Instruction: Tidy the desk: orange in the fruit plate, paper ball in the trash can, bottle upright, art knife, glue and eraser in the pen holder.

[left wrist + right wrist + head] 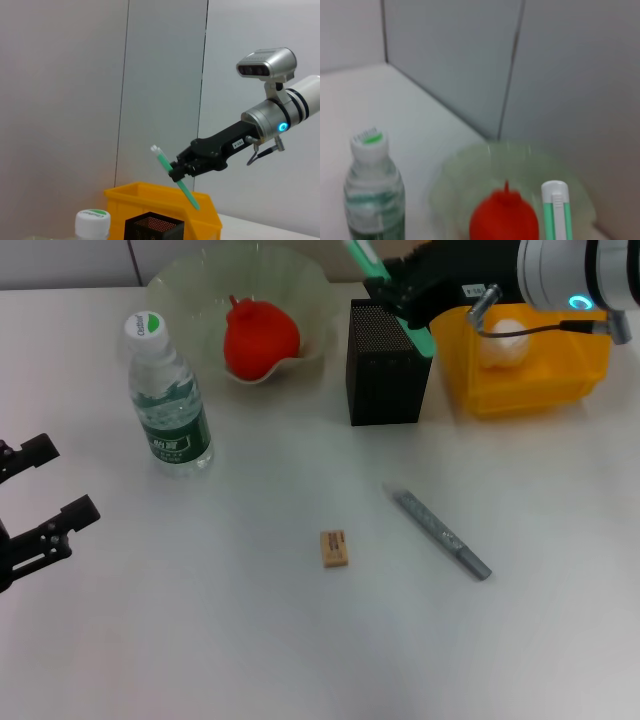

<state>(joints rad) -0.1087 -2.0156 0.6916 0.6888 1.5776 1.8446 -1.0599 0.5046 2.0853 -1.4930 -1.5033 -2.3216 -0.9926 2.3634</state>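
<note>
While hovering just above the holder (388,365), gripping a green knife (176,176) tilted in the right gripper (400,302). Already sitting done: orange (260,338) in plate (180,285), ball (505,343) in bin (530,385), bottle (168,400) upright. Lying well in front of holder: eraser (334,548), glue (443,533). Idling far off, left gripper (35,510) spread wide.

The right arm was a silver-white cylinder ringed with black bands, and a small cyan light ring glowed on its side. A silver camera housing with a dark lens window stood on a short bracket above the wrist. A thin dark cable looped beneath it. The right end effector (179,170) was matte black and angular and bore a small white label. The left end effector (40,505) was black too, with blocky fingers (78,512).
</note>
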